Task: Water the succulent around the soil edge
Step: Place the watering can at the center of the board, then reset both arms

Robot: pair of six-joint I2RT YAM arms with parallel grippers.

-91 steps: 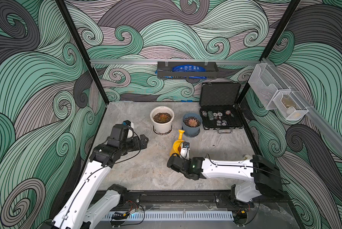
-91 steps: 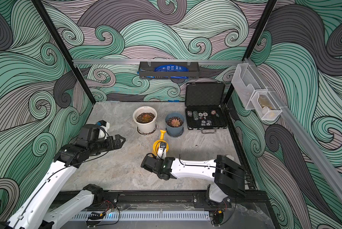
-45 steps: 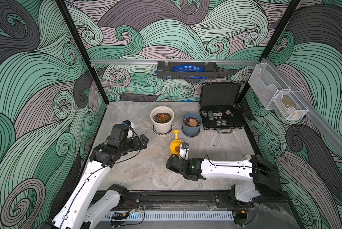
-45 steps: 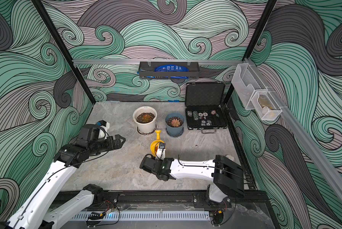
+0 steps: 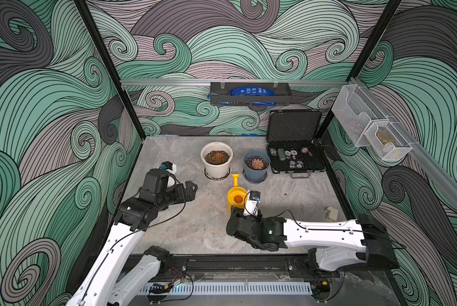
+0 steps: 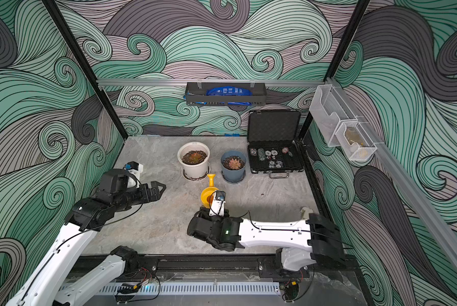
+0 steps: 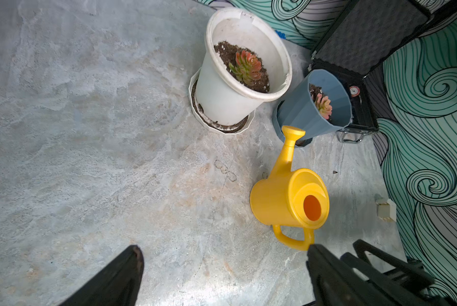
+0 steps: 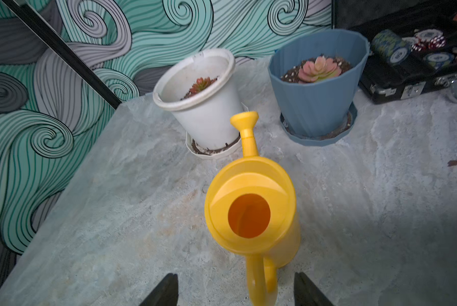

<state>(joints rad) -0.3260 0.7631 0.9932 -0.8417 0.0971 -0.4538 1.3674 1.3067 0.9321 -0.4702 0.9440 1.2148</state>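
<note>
A yellow watering can stands upright on the stone table, spout towards the pots. My right gripper is open, one finger on each side of the can's handle without touching it. A reddish succulent grows in a white pot. A pink succulent sits in a blue pot. My left gripper hangs open and empty to the left of the can.
An open black case of poker chips lies at the back right beside the blue pot. A small white object rests near the table's right edge. A black rack and clear bins hang on the walls.
My right gripper's jaws have spread apart off the can's handle, and the can has shifted slightly left. The left arm has drawn back slightly.
</note>
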